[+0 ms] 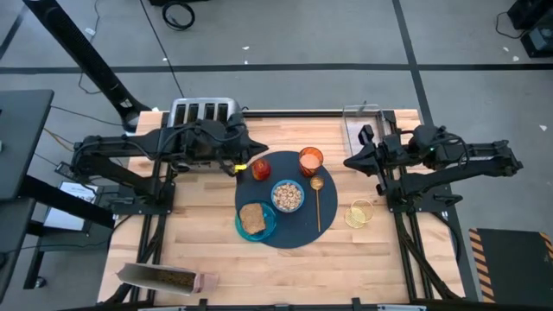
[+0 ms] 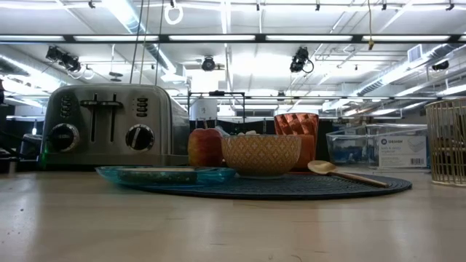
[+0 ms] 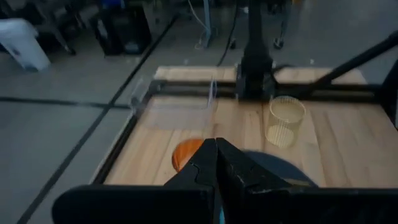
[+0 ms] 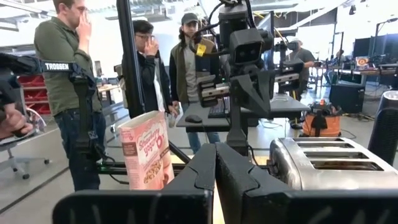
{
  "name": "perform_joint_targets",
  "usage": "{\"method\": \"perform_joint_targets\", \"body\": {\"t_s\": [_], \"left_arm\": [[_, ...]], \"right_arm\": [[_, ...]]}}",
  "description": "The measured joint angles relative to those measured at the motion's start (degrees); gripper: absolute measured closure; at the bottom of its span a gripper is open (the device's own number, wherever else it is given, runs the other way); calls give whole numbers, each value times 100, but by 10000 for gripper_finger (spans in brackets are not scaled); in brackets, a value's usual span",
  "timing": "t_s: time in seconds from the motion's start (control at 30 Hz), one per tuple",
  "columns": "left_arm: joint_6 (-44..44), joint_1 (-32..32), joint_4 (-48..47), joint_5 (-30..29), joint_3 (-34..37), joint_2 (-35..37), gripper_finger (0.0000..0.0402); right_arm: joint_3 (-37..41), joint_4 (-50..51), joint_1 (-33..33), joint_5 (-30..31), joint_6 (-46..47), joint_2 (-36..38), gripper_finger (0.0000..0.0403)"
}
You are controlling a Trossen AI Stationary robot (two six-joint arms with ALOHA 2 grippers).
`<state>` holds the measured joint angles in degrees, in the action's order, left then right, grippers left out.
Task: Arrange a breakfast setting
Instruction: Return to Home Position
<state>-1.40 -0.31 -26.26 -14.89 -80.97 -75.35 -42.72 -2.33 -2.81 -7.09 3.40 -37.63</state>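
The dark-blue round mat [image 1: 289, 231] lies mid-table. On it stand the small blue cereal bowl [image 1: 288, 196], the orange cup [image 1: 311, 160] and the red fruit [image 1: 261, 169]. The teal plate [image 1: 266, 226] carries the toast slice [image 1: 252, 218]. The gold spoon [image 1: 317, 200] lies right of the bowl. My left gripper [image 1: 257, 152] is shut and hangs in the air over the mat's far-left rim, near the fruit. My right gripper [image 1: 349, 161] is shut, raised above the table to the right of the cup. Neither holds anything.
A steel toaster [image 1: 203, 113] stands at the far edge to the left of the mat. A clear box [image 1: 361, 123] sits far right, and a wire cup [image 1: 359, 213] stands right of the mat. A cereal box [image 1: 164, 278] is near the front left. People stand beyond the table [image 4: 62, 74].
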Motion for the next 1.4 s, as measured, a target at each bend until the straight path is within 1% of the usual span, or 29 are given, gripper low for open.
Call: {"method": "perform_joint_targets", "body": {"t_s": [0.17,0.4,0.47,0.53,0.63,0.77,0.9,1.2,1.4], "left_arm": [[-216,-131,45,-6,-2,128,390],[-228,-147,73,-58,48,268,390],[-225,-147,329,-60,337,398,390],[-198,-151,869,-58,727,566,390],[-189,-171,1407,-61,1315,886,390],[55,-220,1844,-73,1991,1303,390],[205,-291,1941,-79,2581,1790,390],[76,-564,1972,-304,3629,2875,390],[70,-682,2439,-333,4433,3585,390]], "right_arm": [[0,71,0,-2,0,24,388],[0,182,0,-2,0,23,389],[0,198,0,-2,0,24,388],[0,238,0,-2,2,22,387],[0,245,-4,-4,2,23,387],[-2,313,-4,-4,43,30,387],[-2,328,-4,-7,6,92,386],[-7,660,-6,-7,-59,347,389],[-2,741,-4,-7,-91,393,387]]}}
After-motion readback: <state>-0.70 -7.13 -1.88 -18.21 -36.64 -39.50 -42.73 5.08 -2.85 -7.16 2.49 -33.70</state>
